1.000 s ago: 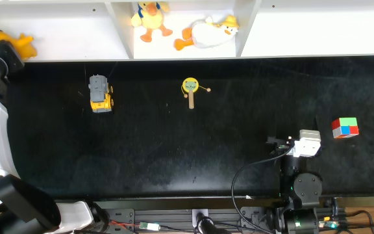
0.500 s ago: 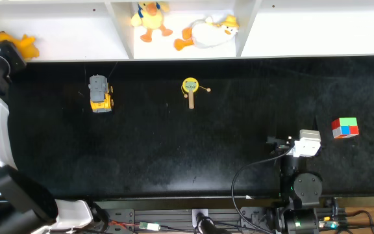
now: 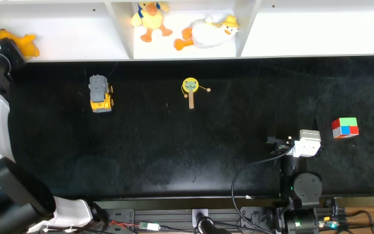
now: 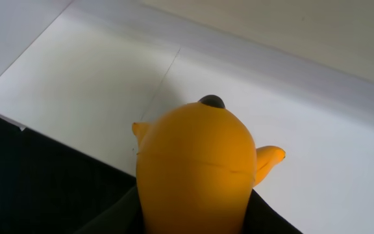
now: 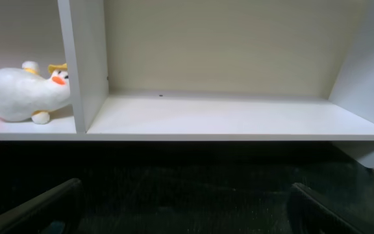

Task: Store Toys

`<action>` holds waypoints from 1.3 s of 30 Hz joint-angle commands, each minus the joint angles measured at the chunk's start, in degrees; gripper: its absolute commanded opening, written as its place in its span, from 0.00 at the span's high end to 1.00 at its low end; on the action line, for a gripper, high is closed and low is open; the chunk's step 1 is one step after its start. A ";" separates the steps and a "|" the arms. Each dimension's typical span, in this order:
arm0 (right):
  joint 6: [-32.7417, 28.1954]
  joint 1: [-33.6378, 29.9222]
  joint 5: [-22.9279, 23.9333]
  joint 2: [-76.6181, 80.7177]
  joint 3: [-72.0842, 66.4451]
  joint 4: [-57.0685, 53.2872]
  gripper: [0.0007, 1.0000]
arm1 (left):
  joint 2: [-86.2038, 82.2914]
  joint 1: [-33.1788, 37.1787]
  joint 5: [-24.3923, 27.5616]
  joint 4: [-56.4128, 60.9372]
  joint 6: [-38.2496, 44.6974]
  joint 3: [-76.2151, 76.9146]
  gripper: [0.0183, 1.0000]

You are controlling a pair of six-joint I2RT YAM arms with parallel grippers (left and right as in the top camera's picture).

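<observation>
Clamped in the left gripper (image 3: 10,52) at the front of the shelf's (image 4: 76,84) left compartment, the orange toy (image 4: 197,169) should be eased deeper past the shelf's front edge and set down before release, while the right gripper (image 5: 187,209) is held wide open before the shelf.

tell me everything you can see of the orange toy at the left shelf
The orange toy is smooth and rounded, apparently rubber or plastic, with a dark spot at its far end and a small stub on each side. The left gripper holds it over the front of the shelf's left compartment. Contact with the shelf floor is unclear.
</observation>
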 commanded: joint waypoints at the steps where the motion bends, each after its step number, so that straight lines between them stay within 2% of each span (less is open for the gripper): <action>1: 0.24 0.20 -0.33 -0.44 -0.79 0.09 0.00 | 2.51 -0.63 0.31 0.63 -0.59 1.42 0.68; 15: 0.22 0.20 -0.33 -0.44 -0.79 0.09 0.00 | 3.08 -1.79 0.09 2.27 -0.57 1.42 0.66; 18: 0.22 0.20 -0.33 -0.44 -0.79 0.09 0.00 | 3.08 -1.95 0.09 2.34 -0.57 1.42 0.55; 20: 0.24 0.20 -0.33 -0.44 -0.79 0.11 0.01 | 3.08 -1.99 0.09 2.32 -0.59 1.42 0.39; 22: 0.24 0.20 -0.35 -0.44 -0.79 0.09 0.00 | 3.08 -1.99 0.11 2.32 -0.59 1.42 0.33; 25: 0.22 0.20 -0.35 -0.44 -0.79 0.09 0.00 | 3.08 -1.99 0.13 2.32 -0.59 1.42 0.17; 27: 0.24 0.20 -0.33 -0.44 -0.79 0.09 0.01 | 3.08 -2.01 0.17 2.32 -0.59 1.42 0.14; 30: 0.24 0.20 -0.33 -0.44 -0.79 0.09 0.00 | 3.08 -2.14 0.31 2.29 -0.59 1.42 0.00; 39: 0.24 0.20 -0.33 -0.44 -0.79 0.09 0.01 | -1.36 -2.25 0.22 -3.96 0.17 0.98 0.00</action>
